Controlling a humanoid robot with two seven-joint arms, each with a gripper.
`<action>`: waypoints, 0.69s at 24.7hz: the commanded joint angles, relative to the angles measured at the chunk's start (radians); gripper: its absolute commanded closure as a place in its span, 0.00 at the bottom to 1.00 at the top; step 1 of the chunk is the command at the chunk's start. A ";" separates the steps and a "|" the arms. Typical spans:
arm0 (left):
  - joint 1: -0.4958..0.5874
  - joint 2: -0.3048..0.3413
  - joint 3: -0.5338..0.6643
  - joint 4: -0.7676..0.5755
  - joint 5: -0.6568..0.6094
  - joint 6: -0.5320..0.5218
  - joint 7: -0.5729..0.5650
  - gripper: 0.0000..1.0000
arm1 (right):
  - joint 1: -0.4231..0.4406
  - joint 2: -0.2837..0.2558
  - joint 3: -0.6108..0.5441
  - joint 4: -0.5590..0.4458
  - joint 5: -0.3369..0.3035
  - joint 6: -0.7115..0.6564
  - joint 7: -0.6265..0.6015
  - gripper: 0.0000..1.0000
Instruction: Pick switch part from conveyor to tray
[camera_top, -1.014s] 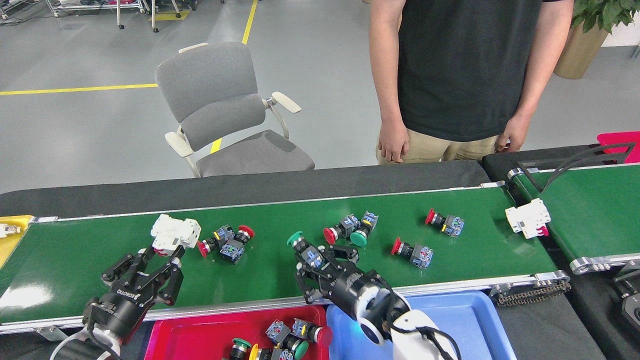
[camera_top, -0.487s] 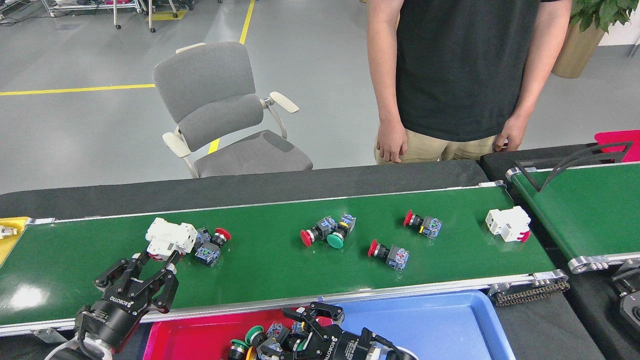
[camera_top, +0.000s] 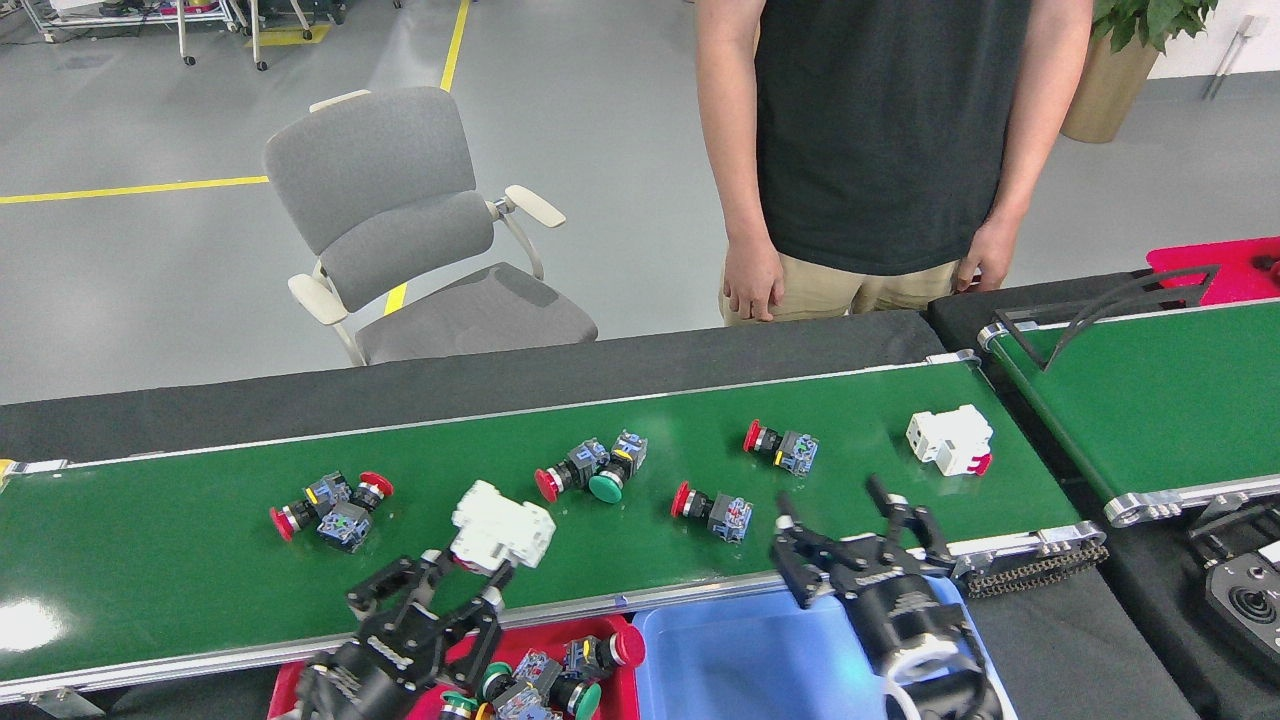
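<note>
The conveyor (camera_top: 150, 560) is the long dark-green belt with silver rails. My left gripper (camera_top: 472, 570) hovers over its front edge, shut on a white switch part (camera_top: 500, 525) held by its lower end. My right gripper (camera_top: 830, 510) stands open and empty over the belt's front rail, above the blue tray (camera_top: 740, 660). Just left of its fingers lies a red-capped switch (camera_top: 712, 507). Another white switch part (camera_top: 950, 440) rests at the belt's right end. The red tray (camera_top: 300, 690) below my left gripper holds several button switches (camera_top: 545, 680).
More button switches lie on the belt: a red pair (camera_top: 335, 500), a red and green pair (camera_top: 590, 470), and a single red one (camera_top: 780, 447). A person (camera_top: 870, 150) stands behind the belt. A second green belt (camera_top: 1150, 400) sits at the right, a grey chair (camera_top: 400, 220) at the back left.
My left gripper carried the white switch part right and toward the front rail. My right gripper left the green-capped switch in the red tray and rose open over the blue tray. Belt parts drifted left.
</note>
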 joint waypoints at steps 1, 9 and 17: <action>0.007 -0.030 -0.057 -0.031 -0.042 0.039 0.003 0.79 | 0.005 -0.006 -0.018 -0.012 -0.003 0.022 -0.017 0.01; 0.124 -0.043 -0.241 -0.078 -0.080 0.073 0.009 0.07 | 0.043 -0.029 -0.045 -0.014 -0.017 -0.043 -0.016 0.01; 0.087 -0.074 -0.158 -0.078 -0.075 0.296 0.018 0.01 | 0.017 -0.031 -0.042 0.029 -0.009 -0.040 0.012 0.01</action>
